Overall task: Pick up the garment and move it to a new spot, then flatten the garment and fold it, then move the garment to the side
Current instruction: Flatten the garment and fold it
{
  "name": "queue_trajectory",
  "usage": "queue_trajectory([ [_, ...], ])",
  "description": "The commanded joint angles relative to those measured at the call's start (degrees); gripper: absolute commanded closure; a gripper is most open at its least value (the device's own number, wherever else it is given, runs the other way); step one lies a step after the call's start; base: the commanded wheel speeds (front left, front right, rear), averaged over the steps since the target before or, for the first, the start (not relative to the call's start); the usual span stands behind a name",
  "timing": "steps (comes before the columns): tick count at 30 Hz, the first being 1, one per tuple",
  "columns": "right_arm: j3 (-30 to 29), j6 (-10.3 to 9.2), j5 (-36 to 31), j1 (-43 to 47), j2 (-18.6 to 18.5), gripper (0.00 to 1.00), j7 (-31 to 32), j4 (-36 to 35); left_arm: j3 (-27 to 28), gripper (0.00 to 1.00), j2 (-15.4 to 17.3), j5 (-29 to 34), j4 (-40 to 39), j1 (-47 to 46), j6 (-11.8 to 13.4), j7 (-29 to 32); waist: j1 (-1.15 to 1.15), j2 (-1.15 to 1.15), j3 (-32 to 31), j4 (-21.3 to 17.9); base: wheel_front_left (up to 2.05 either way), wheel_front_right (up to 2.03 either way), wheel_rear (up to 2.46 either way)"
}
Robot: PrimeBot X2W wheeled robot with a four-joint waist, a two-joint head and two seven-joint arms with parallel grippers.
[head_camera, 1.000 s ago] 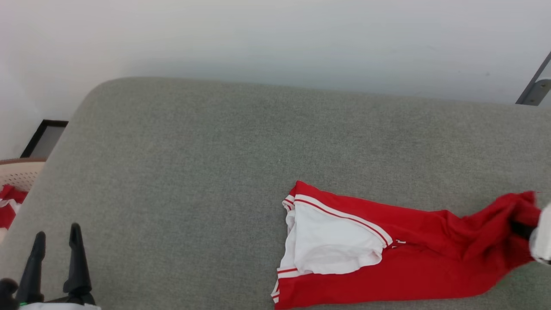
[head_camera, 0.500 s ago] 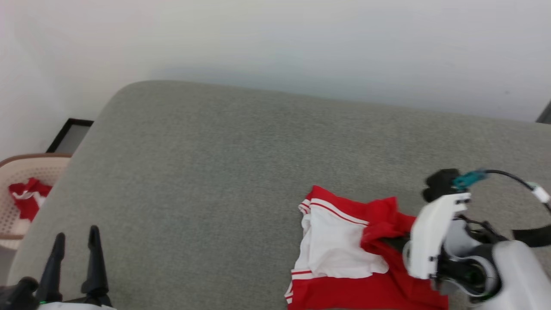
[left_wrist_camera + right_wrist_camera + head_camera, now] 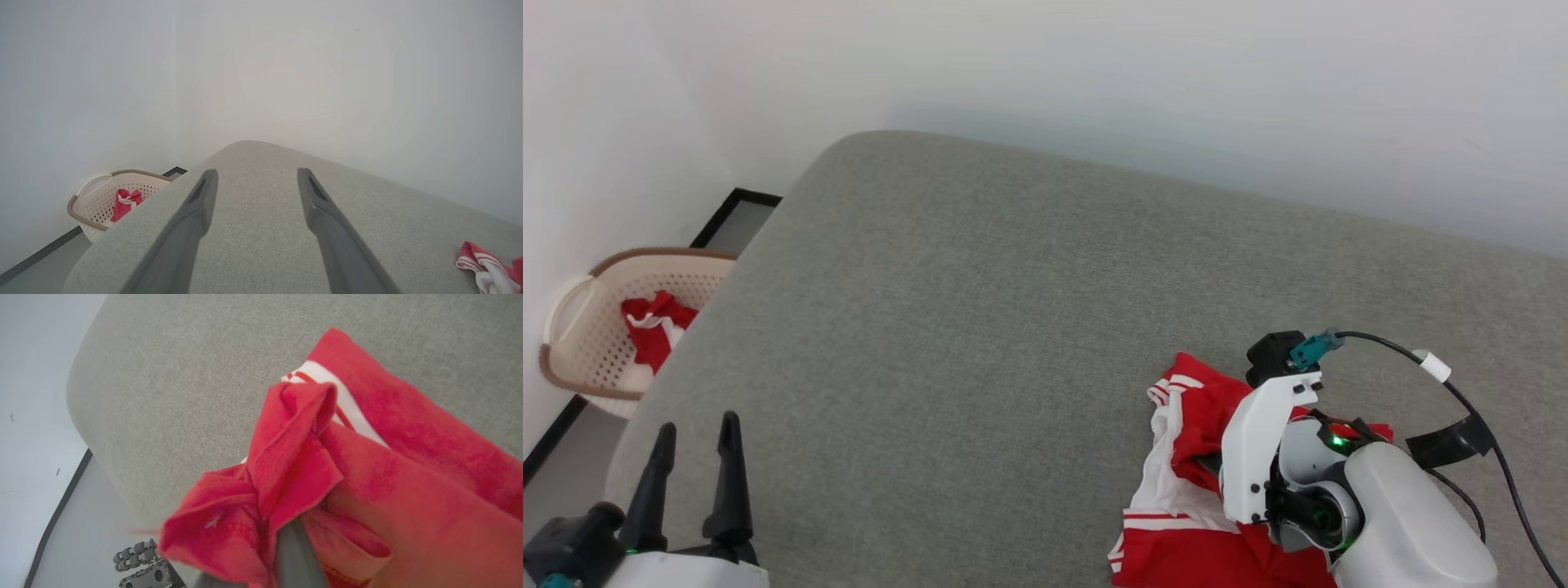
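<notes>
One garment (image 3: 1199, 408) partly folded on grey table (image 3: 980, 310), pinched by R gripper (image 3: 291, 543), L gripper (image 3: 698, 425) spread wide (basket (image 3: 662, 254) nearby)

A grey cloth-covered table carries the partly folded garment (image 3: 1196, 408).

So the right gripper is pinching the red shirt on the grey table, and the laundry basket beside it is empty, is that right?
Not quite. The basket isn't empty: a red and white cloth lies in it, as the head view shows. The rest holds: the right gripper is shut on the red garment on the grey table.
</notes>
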Motion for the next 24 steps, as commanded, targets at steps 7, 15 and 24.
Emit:
queue_trajectory([
  [7, 3.12, -0.09, 1.05, -4.35, 0.76, 0.00, -3.64, 6.19, 0.78, 0.00, -0.43, 0.16, -0.02, -0.31, -0.13, -0.04, 0.00, 0.00, -0.11, -0.37, 0.00, 0.00, 0.00],
  [15, 6.09, -0.09, 6.25, -5.75, -2.29, 0.00, -5.35, 2.39, 2.01, 0.00, -0.40, 0.63, -0.84, 0.81, -0.13, -0.04, 0.00, 0.00, -1.16, -3.81, 0.00, 0.00, 0.00],
  [24, 4.87, -0.08, 9.71, -2.67, -7.65, 0.00, -8.40, -6.59, 2.55, 0.00, 0.09, 0.57, -1.97, 2.24, -0.13, -0.04, 0.00, 0.00, -2.06, -9.00, 0.00, 0.00, 0.00],
])
